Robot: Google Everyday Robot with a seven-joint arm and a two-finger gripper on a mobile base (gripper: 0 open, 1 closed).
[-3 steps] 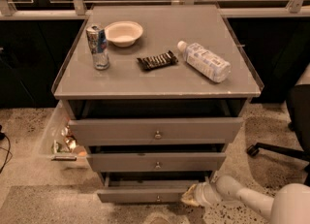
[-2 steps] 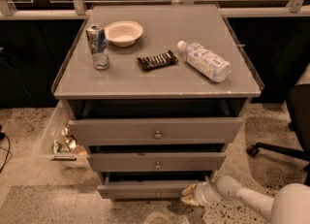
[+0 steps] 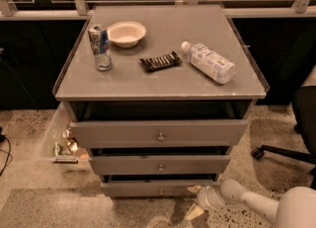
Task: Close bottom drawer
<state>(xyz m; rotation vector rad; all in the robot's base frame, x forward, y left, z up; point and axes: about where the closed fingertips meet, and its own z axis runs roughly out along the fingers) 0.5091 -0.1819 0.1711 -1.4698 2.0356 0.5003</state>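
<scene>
The bottom drawer [image 3: 148, 188] is the narrowest grey front, lowest of three, with a small round knob [image 3: 160, 191] at its centre. It stands only slightly out from the cabinet, with a thin dark gap above it. My gripper [image 3: 195, 201] is low at the drawer front's right end, touching or nearly touching it, on a white arm [image 3: 256, 203] that comes in from the bottom right. Its pale fingertips [image 3: 193, 212] show near the floor.
The middle drawer [image 3: 160, 164] and top drawer [image 3: 159, 133] are also part open. On the cabinet top sit a can [image 3: 100, 47], a white bowl [image 3: 126, 33], a snack bar [image 3: 160, 61] and a lying water bottle [image 3: 208, 62]. A clear bin [image 3: 60, 143] stands left, a chair base [image 3: 281, 153] right.
The bottom drawer front has slid further in towards the cabinet, and my gripper has opened wider. The other drawers and the items on top have not moved.
</scene>
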